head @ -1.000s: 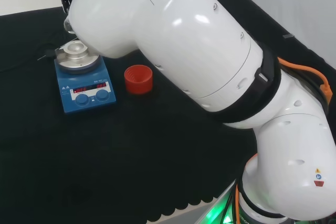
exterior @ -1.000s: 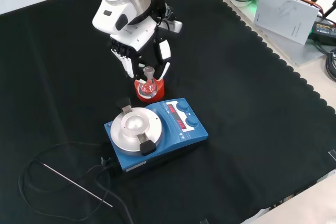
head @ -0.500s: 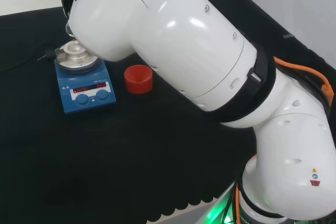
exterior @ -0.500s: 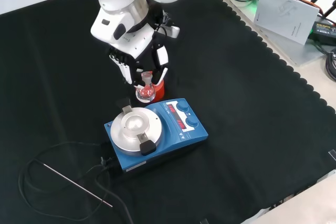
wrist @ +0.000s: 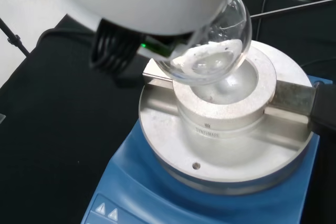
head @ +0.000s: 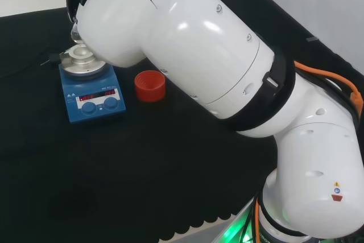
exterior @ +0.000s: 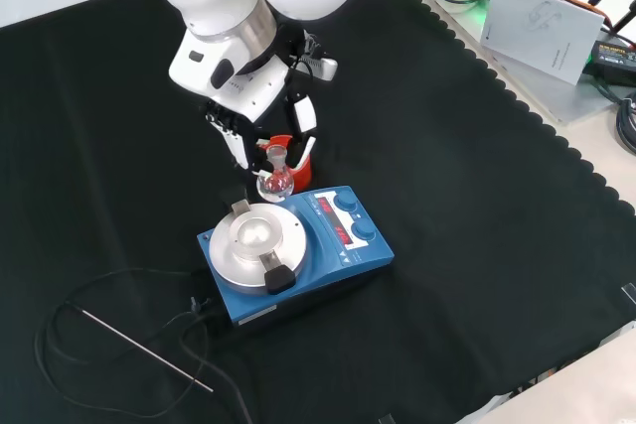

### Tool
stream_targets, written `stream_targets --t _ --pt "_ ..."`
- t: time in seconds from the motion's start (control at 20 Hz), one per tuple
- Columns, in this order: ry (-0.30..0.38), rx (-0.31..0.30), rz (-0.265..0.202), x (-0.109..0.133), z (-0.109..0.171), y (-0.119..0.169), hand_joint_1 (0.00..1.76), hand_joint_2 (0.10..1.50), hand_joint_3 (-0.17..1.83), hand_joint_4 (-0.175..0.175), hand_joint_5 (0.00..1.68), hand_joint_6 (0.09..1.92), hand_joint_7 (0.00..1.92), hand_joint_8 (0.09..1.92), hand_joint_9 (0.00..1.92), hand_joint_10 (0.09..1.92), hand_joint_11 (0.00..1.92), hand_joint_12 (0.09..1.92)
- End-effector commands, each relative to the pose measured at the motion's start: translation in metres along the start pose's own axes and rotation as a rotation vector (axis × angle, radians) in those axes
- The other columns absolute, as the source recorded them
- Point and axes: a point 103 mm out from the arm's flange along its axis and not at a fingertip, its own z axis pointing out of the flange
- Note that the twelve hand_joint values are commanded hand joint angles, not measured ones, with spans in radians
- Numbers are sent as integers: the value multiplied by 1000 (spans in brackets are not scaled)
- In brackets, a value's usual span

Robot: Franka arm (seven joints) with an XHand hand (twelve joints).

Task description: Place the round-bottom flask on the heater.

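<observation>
Round-bottom flask (exterior: 276, 181) in my hand (exterior: 260, 116), lifted clear of its red ribbed stand (exterior: 295, 162) and not yet on the heater (exterior: 294, 249). As I judge it, the pickup and lift are done; what remains is to carry the flask the last short way over the heater's metal top, lower its round belly into the bowl-shaped hollow, and let go.

My fingers (exterior: 301, 121) point downward and close in around the flask's narrow neck, pinching it from both sides, with the thumb side opposite them. In the front view the flask hangs upright below my fingertips, its bulb just above and behind the far edge of the heater's round silver plate. The red stand sits on the black cloth directly behind the flask, partly hidden by it.

From the wrist camera, the clear glass bulb (wrist: 210, 51) hovers close over the rim of the hollow in the silver heating block (wrist: 226, 108), off to one side of its centre and apparently not touching it. A little clear liquid or residue seems to lie in the bulb; I cannot be sure which.

The heater is a blue box with two knobs on its front. A black cable and a thin metal probe (exterior: 139, 347) trail from it across the cloth (exterior: 477, 245).

In the head view the red stand (head: 150, 86) stands empty just right of the heater (head: 91, 92).
</observation>
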Motion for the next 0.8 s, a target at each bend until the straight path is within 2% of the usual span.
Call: stream_targets --t 0.05,0.3,0.8 --pt "-9 8 -7 3 -3 10 1329 463 977 -175 1230 726 1462 676 1739 341 1693 927" --pt "-36 2 -26 10 -12 18 1329 463 978 -175 1230 726 1462 676 1739 340 1693 927" --pt "-37 -1 -44 16 -10 27 1329 463 978 -175 1230 726 1462 676 1739 340 1694 928"
